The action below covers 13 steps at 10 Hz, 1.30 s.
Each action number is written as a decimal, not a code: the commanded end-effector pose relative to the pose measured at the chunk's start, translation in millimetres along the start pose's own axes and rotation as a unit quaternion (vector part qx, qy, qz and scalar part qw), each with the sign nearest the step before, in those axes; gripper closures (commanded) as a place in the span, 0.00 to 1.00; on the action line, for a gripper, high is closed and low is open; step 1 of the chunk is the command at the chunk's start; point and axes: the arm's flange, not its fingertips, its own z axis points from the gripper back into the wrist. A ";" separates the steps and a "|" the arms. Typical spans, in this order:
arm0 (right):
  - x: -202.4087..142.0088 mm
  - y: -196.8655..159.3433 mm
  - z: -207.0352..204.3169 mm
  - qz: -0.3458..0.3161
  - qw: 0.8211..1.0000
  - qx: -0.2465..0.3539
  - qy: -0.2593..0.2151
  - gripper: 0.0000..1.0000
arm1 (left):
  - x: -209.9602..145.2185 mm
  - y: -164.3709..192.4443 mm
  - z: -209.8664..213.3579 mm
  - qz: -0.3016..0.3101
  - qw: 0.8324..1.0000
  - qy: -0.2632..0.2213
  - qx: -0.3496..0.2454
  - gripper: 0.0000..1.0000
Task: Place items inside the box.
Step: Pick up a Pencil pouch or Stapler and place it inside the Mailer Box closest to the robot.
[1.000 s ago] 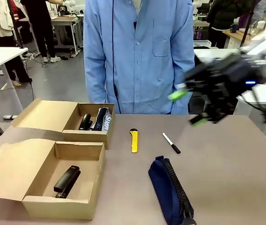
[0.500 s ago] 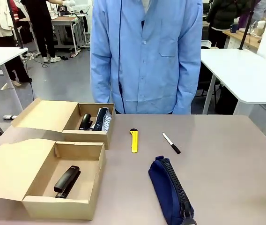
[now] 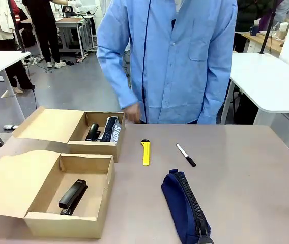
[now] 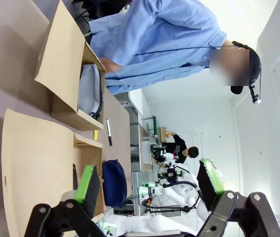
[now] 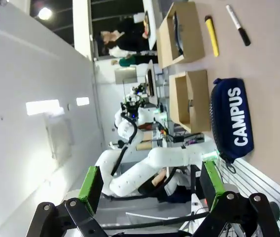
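Observation:
The yellow utility knife (image 3: 145,151) and the white-and-black marker pen (image 3: 186,154) lie mid-table. Nearer me lies the navy-blue zip pouch (image 3: 185,206), printed CAMPUS in the right wrist view (image 5: 233,118). A black stapler (image 3: 72,196) rests inside the near cardboard box (image 3: 102,198). The far box (image 3: 96,147) holds another black stapler (image 3: 92,132) and a pouch. The person's hand (image 3: 132,113) hovers blurred just beyond the far box and knife. My left gripper (image 4: 149,181) is open and held high off the table; my right gripper (image 5: 151,181) is also open, far from the items.
Both boxes have their lids folded open to the left (image 3: 12,183). The table's right end (image 3: 256,173) is bare. The person in a blue shirt (image 3: 180,61) stands at the far edge. White tables stand behind.
My right arm, in the front view a second ago, has pulled out of it. The person has shifted right and raised a hand toward the far box.

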 end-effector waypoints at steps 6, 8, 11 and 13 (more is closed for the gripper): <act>-3.3 14.3 -1.6 -0.006 1.000 0.012 0.004 0.00 | 0.0 -1.3 -1.4 -0.010 1.000 -0.005 -0.013 0.00; -3.3 14.3 -1.6 -0.006 1.000 0.012 0.004 0.00 | 0.0 -1.3 -1.4 -0.010 1.000 -0.005 -0.013 0.00; -3.3 14.3 -1.6 -0.006 1.000 0.012 0.004 0.00 | 0.0 -1.3 -1.4 -0.010 1.000 -0.005 -0.013 0.00; -12.0 21.1 -26.0 0.032 0.998 -0.036 0.027 0.00 | 0.0 -1.3 -1.4 -0.010 1.000 -0.005 -0.013 0.00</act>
